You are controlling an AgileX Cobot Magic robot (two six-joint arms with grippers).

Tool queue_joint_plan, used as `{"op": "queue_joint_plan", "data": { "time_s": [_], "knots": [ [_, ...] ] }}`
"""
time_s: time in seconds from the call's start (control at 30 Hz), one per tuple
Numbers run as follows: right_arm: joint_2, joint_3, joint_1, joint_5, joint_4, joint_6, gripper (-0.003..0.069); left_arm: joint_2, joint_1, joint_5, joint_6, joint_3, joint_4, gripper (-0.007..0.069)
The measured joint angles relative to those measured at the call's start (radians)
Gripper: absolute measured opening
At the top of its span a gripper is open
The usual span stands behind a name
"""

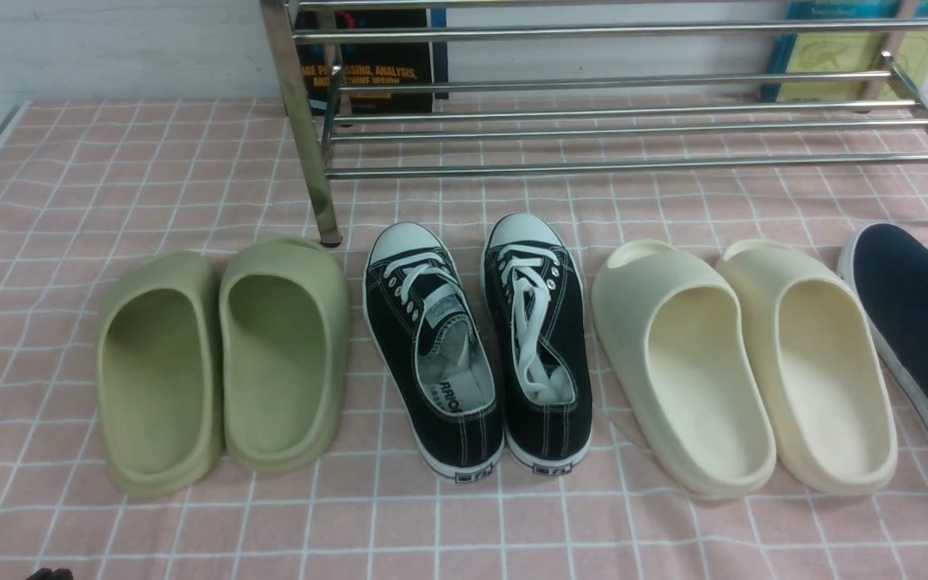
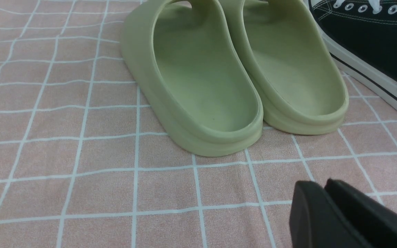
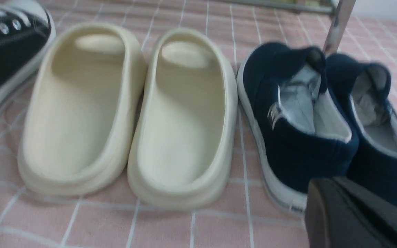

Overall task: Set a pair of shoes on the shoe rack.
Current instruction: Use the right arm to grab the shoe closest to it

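The pair of navy slip-on shoes [image 3: 298,113] stands side by side on the pink checked cloth, heels toward me; in the front view only one of them [image 1: 915,322] shows well, at the far right edge. The chrome shoe rack [image 1: 625,121] stands at the back, its low bars bare. My right gripper [image 3: 326,187] is shut and empty, just behind the heel of the nearer navy shoe. My left gripper [image 2: 322,187] is slightly open and empty, above the cloth behind the heels of the green slippers [image 2: 233,75]. In the front view only a dark tip [image 1: 49,573] shows at the bottom left.
From left to right in a row stand green slippers [image 1: 222,354], black lace-up sneakers [image 1: 476,346] and cream slippers [image 1: 742,362]. Books [image 1: 375,64] lean against the wall behind the rack. A rack post [image 1: 303,129] stands behind the green slippers.
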Motion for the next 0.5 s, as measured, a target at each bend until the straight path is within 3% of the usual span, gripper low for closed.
{"op": "queue_joint_plan", "data": {
  "time_s": [0.33, 0.5],
  "knots": [
    [0.000, 0.000, 0.000, -0.720, -0.007, 0.011, 0.0016, 0.000, 0.000, 0.000, 0.000, 0.000, 0.000, 0.0085],
    [0.000, 0.000, 0.000, -0.989, -0.024, 0.133, 0.0021, 0.000, 0.000, 0.000, 0.000, 0.000, 0.000, 0.0090]
  ]
}}
